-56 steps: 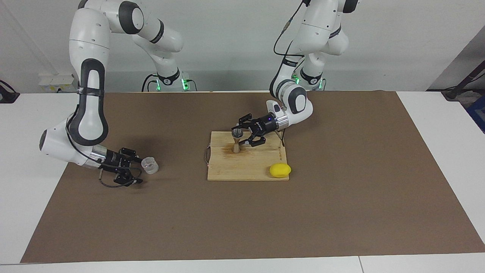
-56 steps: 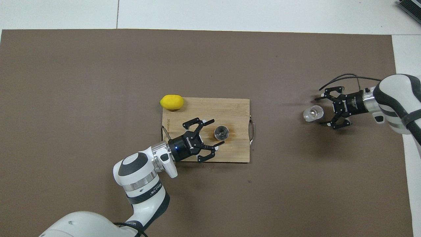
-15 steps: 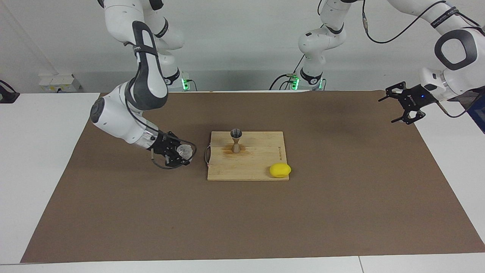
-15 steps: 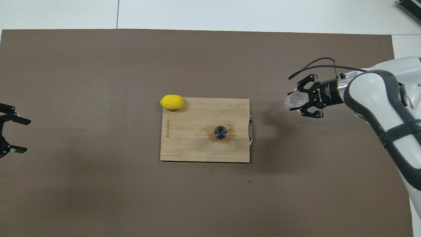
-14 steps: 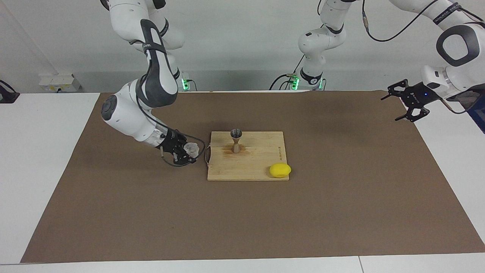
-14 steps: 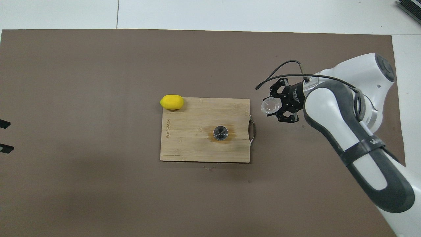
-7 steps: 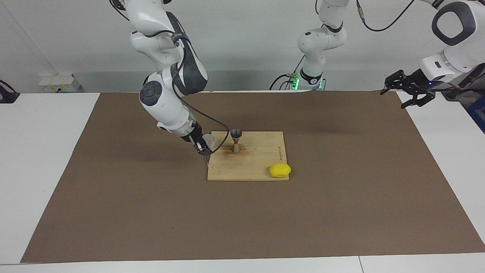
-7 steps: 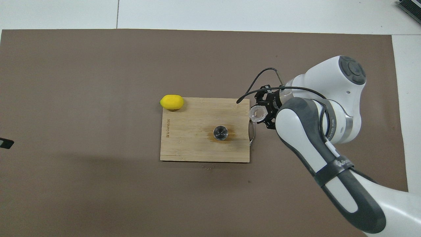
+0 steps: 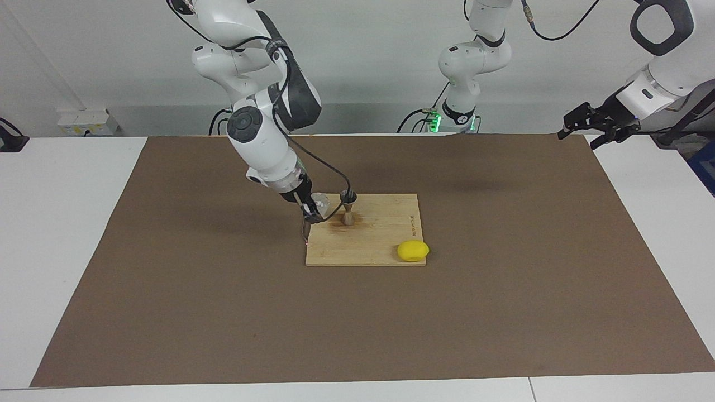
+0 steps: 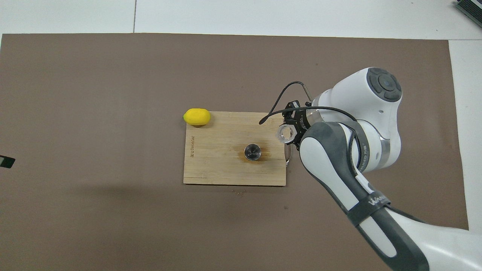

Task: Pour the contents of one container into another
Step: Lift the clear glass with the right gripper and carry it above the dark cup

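Observation:
My right gripper [image 9: 312,210] is shut on the small clear cup [image 9: 320,200], holding it just above the handle end of the wooden cutting board [image 9: 380,240]. In the overhead view the cup [image 10: 285,134] shows its round rim between the fingers of the right gripper [image 10: 289,130], a short way from the jigger. The grey metal jigger [image 9: 348,206] stands upright on a stained patch of the board [image 10: 218,165], its open top seen from above [image 10: 252,151]. My left gripper [image 9: 578,135] is open, holds nothing, and is raised over the mat's corner at the left arm's end.
A yellow lemon [image 9: 413,250] lies on the board's corner farthest from the robots, toward the left arm's end, also seen from above [image 10: 196,116]. A black cable [image 9: 329,167] loops from the right wrist over the board near the jigger. The brown mat [image 9: 503,279] covers the table.
The right arm has carried the cup across the mat to the board's handle end, close to the jigger. The left gripper has moved much higher, out to its own end.

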